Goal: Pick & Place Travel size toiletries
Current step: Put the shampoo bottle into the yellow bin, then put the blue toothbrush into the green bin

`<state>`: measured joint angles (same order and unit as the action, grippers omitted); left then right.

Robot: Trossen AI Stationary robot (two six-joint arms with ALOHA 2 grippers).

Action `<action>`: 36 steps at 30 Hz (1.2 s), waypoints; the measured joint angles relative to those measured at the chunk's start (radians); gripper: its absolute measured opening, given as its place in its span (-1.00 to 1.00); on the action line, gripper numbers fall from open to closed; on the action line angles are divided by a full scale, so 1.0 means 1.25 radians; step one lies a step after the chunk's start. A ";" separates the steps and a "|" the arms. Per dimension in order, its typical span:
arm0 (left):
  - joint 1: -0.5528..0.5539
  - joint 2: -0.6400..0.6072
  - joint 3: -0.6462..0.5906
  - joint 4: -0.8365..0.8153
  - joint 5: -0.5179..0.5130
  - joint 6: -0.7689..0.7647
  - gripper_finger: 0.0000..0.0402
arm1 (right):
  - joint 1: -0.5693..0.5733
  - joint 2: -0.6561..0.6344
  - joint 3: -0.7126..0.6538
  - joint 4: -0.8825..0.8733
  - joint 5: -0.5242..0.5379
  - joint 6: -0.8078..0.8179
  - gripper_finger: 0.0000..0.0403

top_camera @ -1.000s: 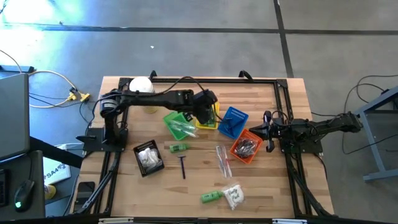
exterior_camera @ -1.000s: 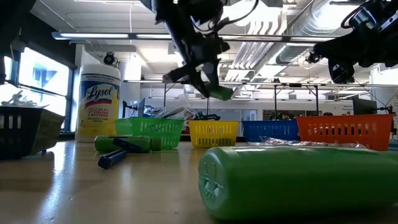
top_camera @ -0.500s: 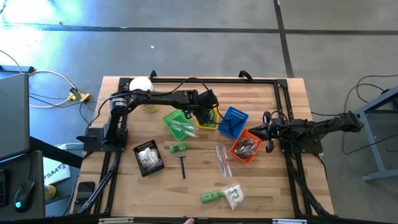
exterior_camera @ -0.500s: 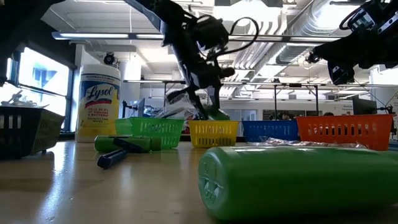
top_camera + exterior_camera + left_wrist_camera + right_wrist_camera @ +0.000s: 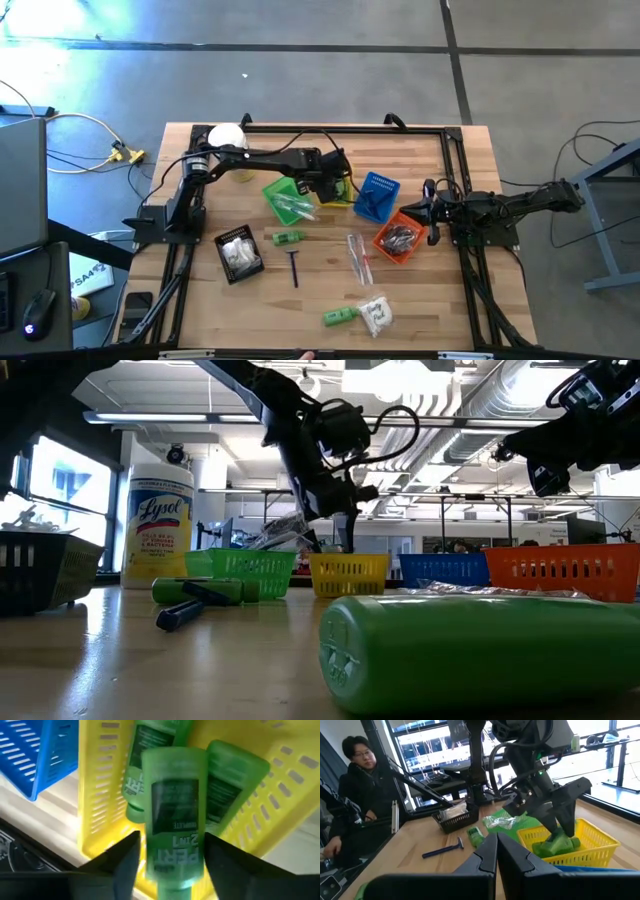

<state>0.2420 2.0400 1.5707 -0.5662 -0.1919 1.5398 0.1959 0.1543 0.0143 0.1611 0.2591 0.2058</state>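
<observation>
My left gripper (image 5: 325, 186) hangs open over the yellow basket (image 5: 345, 192), pointing steeply down. A small green bottle (image 5: 172, 805) stands lengthwise between its fingers, blurred, above two more green bottles (image 5: 230, 780) lying in the basket. Loose on the table are another green bottle (image 5: 288, 237), a dark razor (image 5: 294, 266), clear-wrapped sticks (image 5: 358, 257), white sachets (image 5: 376, 315) and a green bottle (image 5: 340, 317). At the right edge my right gripper (image 5: 430, 213) waits shut. My left gripper has one finger (image 5: 127, 857) on each long side of the green bottle, near its cap end. It comes from above, slanting down into the basket. Whether the fingers touch the bottle, I cannot tell.
A green basket (image 5: 288, 200), a blue basket (image 5: 374, 195) and an orange basket (image 5: 398, 236) flank the yellow one. A black basket (image 5: 238, 252) with sachets sits at the near left. A big white jar (image 5: 226, 137) stands at the far left. A person (image 5: 360, 795) sits at the near side of the table.
My left gripper has sunk toward the yellow basket with the green bottle and rolled about its own axis. The bottle, held above the basket's rim a second ago, now sits down inside the basket, behind its wall in the low view.
</observation>
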 joint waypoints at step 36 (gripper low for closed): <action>-0.123 -0.791 -0.308 -0.194 0.293 -0.966 -0.95 | 0.000 0.000 0.000 -0.005 -0.018 0.000 -0.98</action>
<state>0.0886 1.0508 1.1863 -0.8087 0.1741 0.3326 0.1963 0.1543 0.0143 0.1543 0.2359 0.2058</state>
